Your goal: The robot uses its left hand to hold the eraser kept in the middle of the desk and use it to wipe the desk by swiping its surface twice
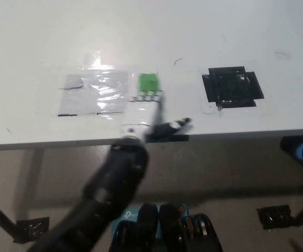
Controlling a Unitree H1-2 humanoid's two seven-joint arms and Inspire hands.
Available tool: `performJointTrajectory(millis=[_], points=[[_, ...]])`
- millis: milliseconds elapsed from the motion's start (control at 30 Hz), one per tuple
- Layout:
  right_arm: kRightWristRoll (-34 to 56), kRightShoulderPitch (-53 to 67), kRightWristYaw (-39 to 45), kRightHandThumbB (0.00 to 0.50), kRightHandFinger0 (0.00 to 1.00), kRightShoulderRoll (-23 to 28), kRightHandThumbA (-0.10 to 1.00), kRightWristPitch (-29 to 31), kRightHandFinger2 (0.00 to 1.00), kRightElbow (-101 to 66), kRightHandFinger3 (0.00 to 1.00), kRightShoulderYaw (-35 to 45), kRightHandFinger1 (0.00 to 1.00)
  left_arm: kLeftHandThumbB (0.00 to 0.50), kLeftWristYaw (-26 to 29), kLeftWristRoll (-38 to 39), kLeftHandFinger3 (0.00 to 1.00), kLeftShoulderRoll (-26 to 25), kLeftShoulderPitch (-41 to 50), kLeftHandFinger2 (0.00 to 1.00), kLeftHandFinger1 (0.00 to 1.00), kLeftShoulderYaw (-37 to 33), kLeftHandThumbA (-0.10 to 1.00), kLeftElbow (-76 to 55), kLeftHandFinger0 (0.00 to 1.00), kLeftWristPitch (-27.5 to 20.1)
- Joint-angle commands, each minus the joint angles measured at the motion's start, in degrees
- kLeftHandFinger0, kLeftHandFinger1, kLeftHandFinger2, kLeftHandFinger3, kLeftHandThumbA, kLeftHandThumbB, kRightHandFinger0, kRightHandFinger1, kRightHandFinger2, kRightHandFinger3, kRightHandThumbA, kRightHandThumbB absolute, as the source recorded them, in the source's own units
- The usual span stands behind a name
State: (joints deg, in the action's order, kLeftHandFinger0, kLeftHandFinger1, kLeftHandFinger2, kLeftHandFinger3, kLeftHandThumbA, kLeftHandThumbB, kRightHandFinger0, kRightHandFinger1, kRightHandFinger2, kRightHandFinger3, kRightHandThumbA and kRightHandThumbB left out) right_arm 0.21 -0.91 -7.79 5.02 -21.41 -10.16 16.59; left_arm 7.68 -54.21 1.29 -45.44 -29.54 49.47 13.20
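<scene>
Left hand (147, 110) flat on green block eraser (148, 82) – motion-blurred; glossy clear tape patch (95, 94) left, desk (193, 31) matte white.

A white, segmented left hand (147, 110) with a dark-tipped thumb is seen, joined to a thick black forearm built of rounded, jointed sections, blurred in the head view.

Smooth matt white surface (31, 31), glossy crinkled clear plastic film (95, 94) taped near its front edge, matt black tape patch (232, 86), green plastic-looking eraser (148, 81)
</scene>
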Motion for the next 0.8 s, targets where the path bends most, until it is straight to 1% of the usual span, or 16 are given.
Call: performJointTrajectory(millis=[0, 100, 133, 233, 267, 333, 433, 500, 633, 733, 767], points=[[-1.0, -2.1, -1.8, 0.028, 1.00, 0.3, 1.00, 1.7, 1.00, -1.1, 1.00, 0.3, 1.00, 0.500, -11.6, 3.7, 1.00, 5.8, 6.4, 1.00, 1.00, -4.7, 1.00, 7.2, 1.00, -3.2], [-1.0, -2.1, -1.7, 0.041, 1.00, 0.0, 1.00, 2.6, 1.00, -0.8, 1.00, 0.0, 1.00, 0.500, -10.5, 3.1, 1.00, 6.9, 5.7, 1.00, 1.00, -6.0, 1.00, 8.8, 1.00, -3.5], [-1.1, -2.1, -1.7, 0.028, 1.00, 0.0, 1.00, 2.6, 1.00, -0.8, 1.00, -0.1, 1.00, 0.500, -10.6, 3.0, 1.00, 7.1, 5.5, 1.00, 1.00, -6.3, 1.00, 9.1, 1.00, -3.4], [-1.5, -2.4, -2.3, 0.032, 1.00, -0.2, 1.00, 2.6, 1.00, -1.2, 1.00, 0.0, 1.00, 0.500, -10.2, 1.7, 1.00, 9.2, 3.5, 1.00, 1.00, -8.6, 1.00, 12.7, 1.00, -4.5], [-1.8, -2.6, -2.4, 0.021, 1.00, -0.2, 1.00, 2.8, 1.00, -1.1, 1.00, -0.2, 1.00, 0.500, -10.4, 1.3, 1.00, 9.8, 2.9, 1.00, 1.00, -9.4, 1.00, 13.3, 1.00, -4.6], [-2.3, -2.6, -2.6, 0.024, 1.00, -0.2, 1.00, 2.9, 1.00, -1.0, 1.00, -0.6, 1.00, 0.500, -10.8, 1.1, 1.00, 10.5, 2.5, 1.00, 1.00, -10.4, 1.00, 14.1, 1.00, -4.5], [-2.6, -2.7, -2.8, 0.069, 1.00, -0.1, 1.00, 2.5, 1.00, -1.1, 1.00, -0.8, 1.00, 0.500, -11.0, 0.6, 1.00, 11.6, 1.4, 1.00, 1.00, -11.7, 1.00, 15.6, 1.00, -3.9], [-3.1, -2.7, -2.8, 0.027, 1.00, 0.2, 1.00, 3.0, 1.00, -0.8, 1.00, -0.9, 1.00, 0.500, -10.6, 0.5, 1.00, 11.9, 0.8, 1.00, 1.00, -12.1, 1.00, 17.0, 1.00, -4.4], [-2.8, -2.8, -2.6, 0.017, 1.00, 0.2, 1.00, 3.2, 1.00, -0.5, 1.00, -0.9, 1.00, 0.500, -10.6, 0.9, 1.00, 11.8, 0.0, 1.00, 1.00, -12.0, 1.00, 17.8, 1.00, -4.7], [-3.1, -2.7, -2.6, 0.010, 1.00, 0.2, 1.00, 3.2, 1.00, -0.6, 1.00, -1.0, 1.00, 0.500, -10.1, 0.5, 1.00, 10.1, 0.2, 1.00, 1.00, -12.1, 1.00, 18.3, 1.00, -4.3], [-2.9, -2.7, -2.7, 0.015, 1.00, 0.1, 1.00, 3.0, 1.00, -0.7, 1.00, -0.8, 1.00, 0.500, -10.1, 0.8, 1.00, 9.7, 0.0, 1.00, 1.00, -11.8, 1.00, 18.9, 1.00, -4.4]])
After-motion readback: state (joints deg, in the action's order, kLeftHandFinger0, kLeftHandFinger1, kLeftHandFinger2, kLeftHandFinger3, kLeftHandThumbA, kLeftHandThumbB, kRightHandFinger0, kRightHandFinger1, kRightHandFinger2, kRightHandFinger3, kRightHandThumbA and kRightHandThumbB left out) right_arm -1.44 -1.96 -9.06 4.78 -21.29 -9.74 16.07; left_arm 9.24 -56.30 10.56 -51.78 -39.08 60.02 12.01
